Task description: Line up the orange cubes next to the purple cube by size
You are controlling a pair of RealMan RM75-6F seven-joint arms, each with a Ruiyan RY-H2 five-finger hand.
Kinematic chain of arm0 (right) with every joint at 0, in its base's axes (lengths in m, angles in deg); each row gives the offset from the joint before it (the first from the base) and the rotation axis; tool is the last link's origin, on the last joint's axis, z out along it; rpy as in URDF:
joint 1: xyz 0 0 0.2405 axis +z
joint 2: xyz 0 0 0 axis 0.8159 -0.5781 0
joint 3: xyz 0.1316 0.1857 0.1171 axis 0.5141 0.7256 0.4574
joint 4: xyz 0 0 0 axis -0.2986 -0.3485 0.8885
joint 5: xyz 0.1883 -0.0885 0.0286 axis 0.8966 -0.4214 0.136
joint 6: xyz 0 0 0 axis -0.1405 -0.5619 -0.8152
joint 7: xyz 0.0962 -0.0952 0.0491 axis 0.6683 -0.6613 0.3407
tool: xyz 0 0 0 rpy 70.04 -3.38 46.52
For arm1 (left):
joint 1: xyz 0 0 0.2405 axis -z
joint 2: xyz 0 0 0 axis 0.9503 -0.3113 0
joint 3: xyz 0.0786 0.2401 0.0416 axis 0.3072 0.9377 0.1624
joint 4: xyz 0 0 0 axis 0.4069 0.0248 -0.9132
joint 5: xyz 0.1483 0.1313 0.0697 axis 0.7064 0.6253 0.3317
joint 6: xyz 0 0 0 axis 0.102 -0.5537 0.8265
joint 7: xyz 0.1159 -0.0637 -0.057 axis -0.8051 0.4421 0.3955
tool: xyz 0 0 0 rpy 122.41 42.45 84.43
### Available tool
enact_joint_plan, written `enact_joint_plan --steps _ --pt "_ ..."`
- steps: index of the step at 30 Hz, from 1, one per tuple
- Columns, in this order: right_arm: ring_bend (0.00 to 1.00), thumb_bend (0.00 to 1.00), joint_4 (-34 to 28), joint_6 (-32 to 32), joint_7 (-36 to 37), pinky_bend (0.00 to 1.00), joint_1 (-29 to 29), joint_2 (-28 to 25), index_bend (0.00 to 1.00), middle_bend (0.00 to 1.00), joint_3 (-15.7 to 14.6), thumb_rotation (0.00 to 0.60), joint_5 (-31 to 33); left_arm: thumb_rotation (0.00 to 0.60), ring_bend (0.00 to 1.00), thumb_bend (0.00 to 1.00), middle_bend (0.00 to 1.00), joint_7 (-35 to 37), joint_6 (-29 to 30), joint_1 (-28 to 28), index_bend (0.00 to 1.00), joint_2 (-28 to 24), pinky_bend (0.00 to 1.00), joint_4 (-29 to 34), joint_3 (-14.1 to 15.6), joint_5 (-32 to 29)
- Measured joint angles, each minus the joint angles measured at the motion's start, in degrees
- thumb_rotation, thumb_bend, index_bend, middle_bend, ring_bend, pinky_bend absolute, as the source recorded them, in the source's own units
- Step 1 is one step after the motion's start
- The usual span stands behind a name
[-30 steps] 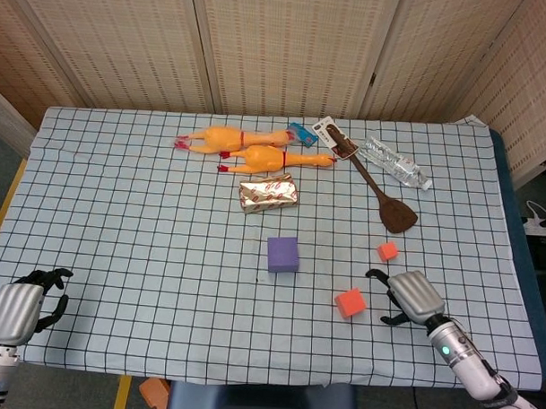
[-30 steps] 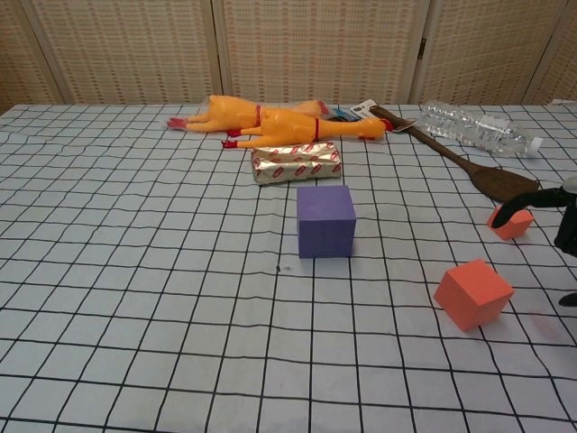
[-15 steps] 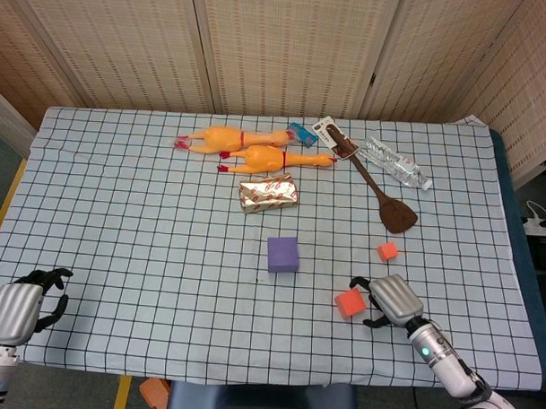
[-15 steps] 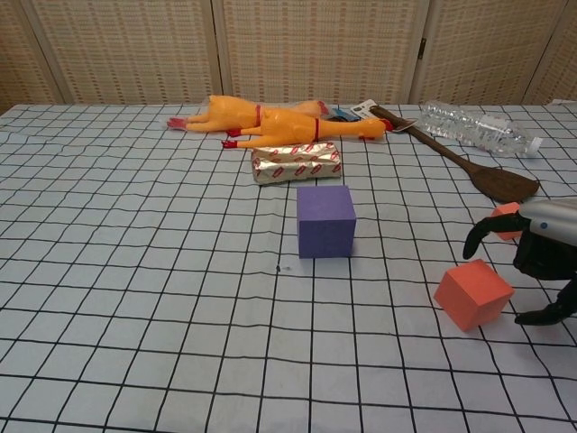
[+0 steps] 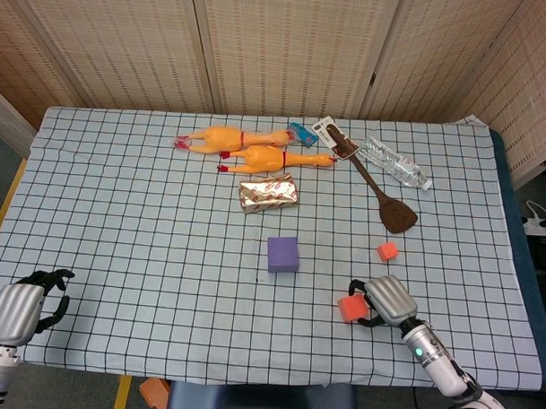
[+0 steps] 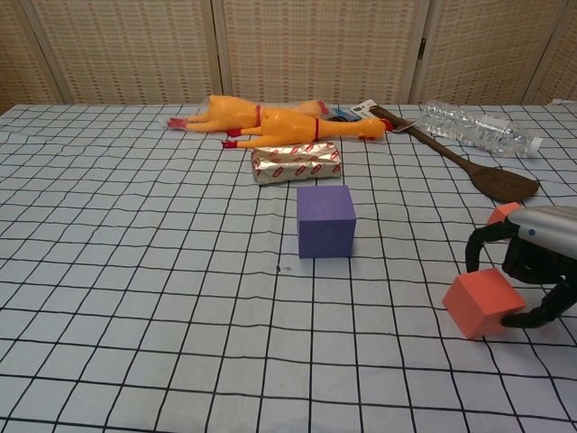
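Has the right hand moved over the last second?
Yes. In the head view the right hand has slid left toward the purple cube, away from the small orange cube, and its fingers now bracket the big orange cube.

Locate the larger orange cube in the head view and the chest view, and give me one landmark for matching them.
Head view: the larger orange cube lies lower centre-right, against the right hand.
Chest view: it sits at lower right, between that hand's fingers.
Shared landmark: the purple cube, up and to the left of the orange one in both views.
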Motion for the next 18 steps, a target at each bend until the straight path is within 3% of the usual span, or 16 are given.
enact_joint_plan --steps 6,18 --pt "0.92 0.09 0.9 -3.2 -1.0 0.9 -0.9 1.0 0.67 0.94 0.9 0.6 0.5 0.6 0.38 0.45 0.49 -0.4 -0.6 0.3 0.36 0.0 0.55 0.1 0.3 0.3" --pt "0.92 0.14 1.9 -5.9 -2.0 0.9 -0.4 6.1 0.67 0.94 6.4 0.6 5.6 0.6 0.38 0.45 0.49 -0.7 -1.8 0.6 0.36 -0.1 0.55 0.2 0.7 0.2"
